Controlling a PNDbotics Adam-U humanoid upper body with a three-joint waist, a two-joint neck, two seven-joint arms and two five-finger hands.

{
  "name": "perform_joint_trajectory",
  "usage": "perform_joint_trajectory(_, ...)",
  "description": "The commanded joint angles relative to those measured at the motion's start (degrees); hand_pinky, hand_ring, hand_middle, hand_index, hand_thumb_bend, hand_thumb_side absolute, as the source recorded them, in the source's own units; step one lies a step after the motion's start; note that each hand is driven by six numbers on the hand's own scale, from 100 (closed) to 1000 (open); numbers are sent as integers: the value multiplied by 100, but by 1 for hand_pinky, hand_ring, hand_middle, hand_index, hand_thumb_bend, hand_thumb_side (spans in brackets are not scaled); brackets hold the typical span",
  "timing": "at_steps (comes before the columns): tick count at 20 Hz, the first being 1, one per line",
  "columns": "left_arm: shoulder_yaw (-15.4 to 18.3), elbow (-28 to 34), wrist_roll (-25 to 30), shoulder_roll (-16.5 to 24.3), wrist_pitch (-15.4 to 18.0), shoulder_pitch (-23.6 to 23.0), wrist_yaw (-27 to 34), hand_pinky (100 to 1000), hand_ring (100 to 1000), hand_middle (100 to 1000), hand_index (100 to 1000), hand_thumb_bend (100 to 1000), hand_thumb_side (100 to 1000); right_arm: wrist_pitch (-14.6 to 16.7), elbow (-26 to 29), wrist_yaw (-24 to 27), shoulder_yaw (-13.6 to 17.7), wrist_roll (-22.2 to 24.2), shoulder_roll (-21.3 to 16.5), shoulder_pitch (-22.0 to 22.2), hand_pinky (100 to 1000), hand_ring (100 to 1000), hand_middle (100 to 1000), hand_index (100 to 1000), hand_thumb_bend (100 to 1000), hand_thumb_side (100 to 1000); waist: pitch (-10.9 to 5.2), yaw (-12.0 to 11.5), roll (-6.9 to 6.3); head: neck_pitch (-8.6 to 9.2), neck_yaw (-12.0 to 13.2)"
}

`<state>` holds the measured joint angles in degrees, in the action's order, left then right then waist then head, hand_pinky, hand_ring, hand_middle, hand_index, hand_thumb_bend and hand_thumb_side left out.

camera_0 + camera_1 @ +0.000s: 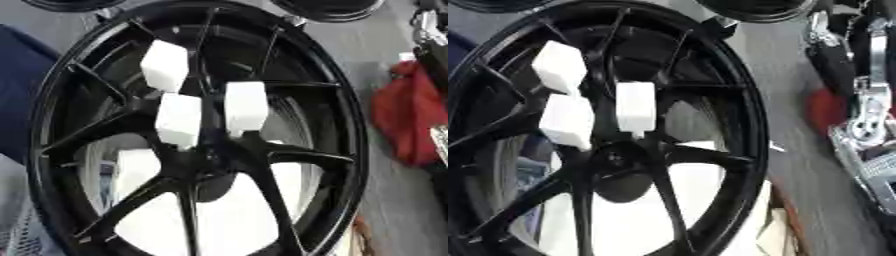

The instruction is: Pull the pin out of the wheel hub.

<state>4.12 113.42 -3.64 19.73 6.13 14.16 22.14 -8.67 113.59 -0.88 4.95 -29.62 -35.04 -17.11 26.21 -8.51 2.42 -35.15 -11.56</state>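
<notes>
A black spoked wheel (348, 125) fills both views, lying askew with its hub (206, 162) near the middle. Three white block-shaped pins stand just above the hub: one high up (164, 65), one lower left (179, 120) and one to the right (245, 106). No hand touches them. My right arm (870, 125), silver and black, runs down the right edge of the right eye view, well clear of the wheel; its open hand shows at the upper right. My left arm and hand are out of sight.
A red object (407, 117) lies right of the wheel on the grey surface (815, 200). Parts of other black rims (332, 7) sit at the top edge. Something dark blue (17, 75) is at the left. White shows through the lower spokes.
</notes>
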Motion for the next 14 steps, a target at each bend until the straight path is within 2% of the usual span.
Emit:
perform_joint_trajectory(1, 67, 117, -11, 178, 44, 55, -17, 956, 527, 683, 800, 174, 931, 7, 101, -15, 79, 7, -87, -27, 764, 653, 733, 901, 100, 542, -165, 18, 1, 46, 22)
perform_joint_trajectory(4, 77, 117, -6, 356, 151, 99, -59, 951, 526, 685, 803, 161, 917, 4, 101, -13, 85, 3, -75, -11, 763, 653, 733, 901, 100, 543, -184, 24, 5, 29, 42)
perform_joint_trajectory(8, 55, 117, 54, 812, 372, 221, -229, 943, 524, 688, 808, 159, 900, -2, 101, -11, 81, 15, -72, -3, 764, 654, 734, 901, 100, 542, -228, 54, 0, 10, 53)
perform_joint_trajectory(14, -34, 117, 219, 1880, 671, 515, -411, 924, 524, 689, 814, 134, 854, -25, 101, -24, 90, 37, -100, 46, 764, 654, 734, 900, 100, 541, -308, 104, -26, -44, 35)
